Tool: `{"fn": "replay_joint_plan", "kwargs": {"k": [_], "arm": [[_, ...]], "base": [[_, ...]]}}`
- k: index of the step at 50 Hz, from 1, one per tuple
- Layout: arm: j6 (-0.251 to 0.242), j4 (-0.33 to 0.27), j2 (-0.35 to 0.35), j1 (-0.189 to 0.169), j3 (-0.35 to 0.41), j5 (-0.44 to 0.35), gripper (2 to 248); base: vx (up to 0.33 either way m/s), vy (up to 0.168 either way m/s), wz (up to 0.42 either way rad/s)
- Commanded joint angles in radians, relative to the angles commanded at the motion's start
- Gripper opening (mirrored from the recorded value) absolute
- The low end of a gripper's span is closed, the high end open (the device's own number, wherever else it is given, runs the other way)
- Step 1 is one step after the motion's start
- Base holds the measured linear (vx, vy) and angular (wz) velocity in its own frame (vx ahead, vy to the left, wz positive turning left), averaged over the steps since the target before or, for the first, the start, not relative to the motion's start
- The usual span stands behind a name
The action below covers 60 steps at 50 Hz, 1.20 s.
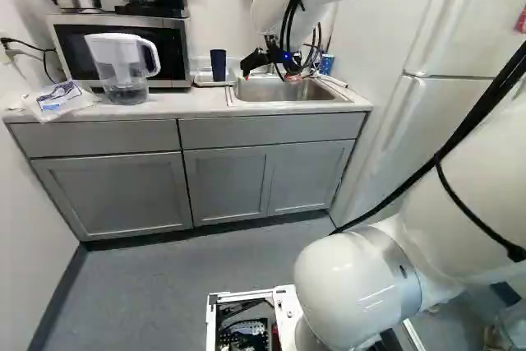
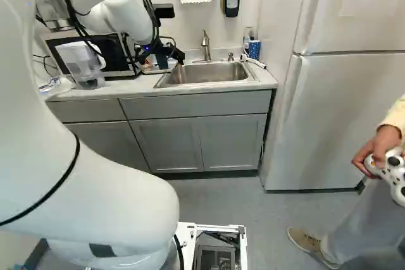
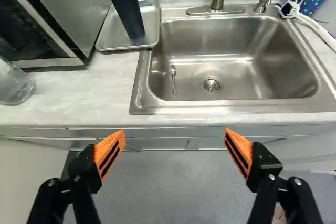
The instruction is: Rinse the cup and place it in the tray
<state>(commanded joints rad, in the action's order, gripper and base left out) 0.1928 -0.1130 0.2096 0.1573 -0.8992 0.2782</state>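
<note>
Dark cup (image 3: 126, 9) in the tray (image 3: 111, 34); well ahead of spread jaws

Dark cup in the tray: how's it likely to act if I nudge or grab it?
The cup would probably tip if pushed near its mouth, being tall and narrow. Its smooth, handleless wall looks like stiff plastic, so likely light, and perhaps slippery if wet. The tray's raised rim might catch its base if it slides.

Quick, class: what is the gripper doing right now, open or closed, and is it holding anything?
Gripper: open, fingers wide apart, holding nothing.
</note>
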Motion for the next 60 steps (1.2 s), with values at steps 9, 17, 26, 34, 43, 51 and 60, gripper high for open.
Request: {"fn": "replay_joint_plan", "kwargs": {"k": [9,17,26,34,43,51,60], "arm": [[-0.006,0.003,0.002,-0.005,0.024,-0.033,247],[-0.012,0.007,0.004,-0.010,0.050,-0.071,247],[-0.020,0.012,0.007,-0.017,0.086,-0.121,247],[-0.029,0.017,0.011,-0.024,0.124,-0.175,247],[-0.041,0.024,0.015,-0.033,0.172,-0.243,247],[-0.052,0.031,0.019,-0.043,0.220,-0.311,247],[-0.066,0.039,0.024,-0.054,0.280,-0.396,247]], "base": [[0.000,0.000,0.000],[0.000,0.000,0.000],[0.000,0.000,0.000],[0.000,0.000,0.000],[0.000,0.000,0.000],[0.000,0.000,0.000],[0.000,0.000,0.000]]}}
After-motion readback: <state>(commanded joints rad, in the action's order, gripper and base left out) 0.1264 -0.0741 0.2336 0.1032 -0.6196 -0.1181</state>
